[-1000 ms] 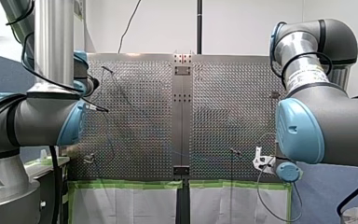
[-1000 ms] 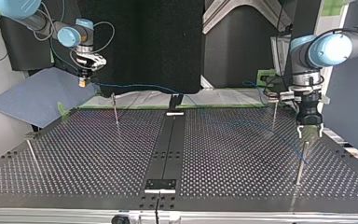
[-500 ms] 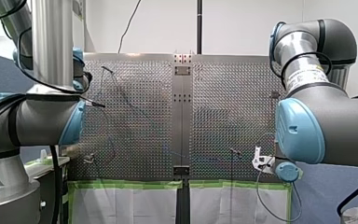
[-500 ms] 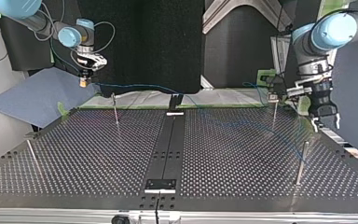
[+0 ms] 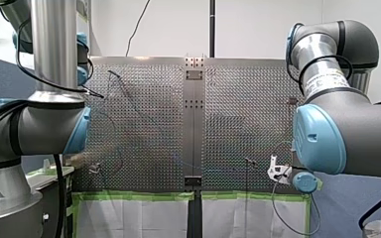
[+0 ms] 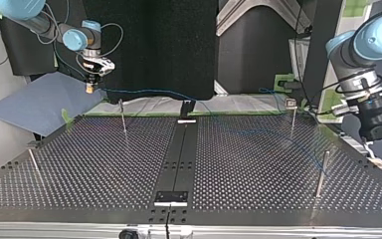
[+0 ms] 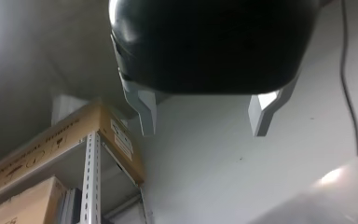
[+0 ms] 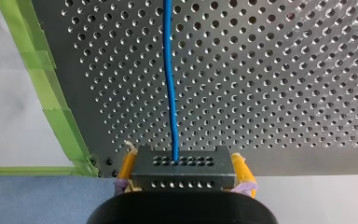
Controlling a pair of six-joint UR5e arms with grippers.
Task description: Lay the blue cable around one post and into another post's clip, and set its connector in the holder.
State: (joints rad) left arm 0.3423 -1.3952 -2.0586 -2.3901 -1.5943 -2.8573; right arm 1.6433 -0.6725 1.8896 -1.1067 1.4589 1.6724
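At the bottom of the top view is the near edge of the dark perforated metal table (image 6: 104,169), split down the middle by a black centre strip (image 6: 179,154). A thin metal near right post (image 6: 321,172) stands at the lower right, and a thin metal near left post (image 6: 34,167) stands at the lower left, tilted.

The thin blue cable (image 6: 144,91) shows only faintly over the right half of the table. It slants toward the near right post, and I cannot tell whether it touches it.

Further back stand a slim far left post (image 6: 123,117) and a far right post with a small clip head (image 6: 292,115). I cannot tell whether the cable sits in that clip. Between them, at the far end of the strip, is a small black upright block (image 6: 187,107). The cable runs just behind it and on toward the upper left.

There, past the table's far edge, my right gripper (image 6: 88,83) hangs in the air with the cable's end. My left arm (image 6: 358,59) comes down at the upper right, off the table's side.

In the right wrist view, the yellow pads (image 8: 127,164) are clamped on a dark grey rectangular connector (image 8: 182,169). The cable leaves it straight ahead over the perforated plate, with green tape (image 8: 51,98) along the table's edge beside it.

In the left wrist view, my left gripper (image 7: 203,127) has its pale metal fingers (image 7: 145,112) spread apart with nothing between them. Beyond them are a pale wall and metal shelving (image 7: 91,186) with brown cardboard boxes (image 7: 65,135).
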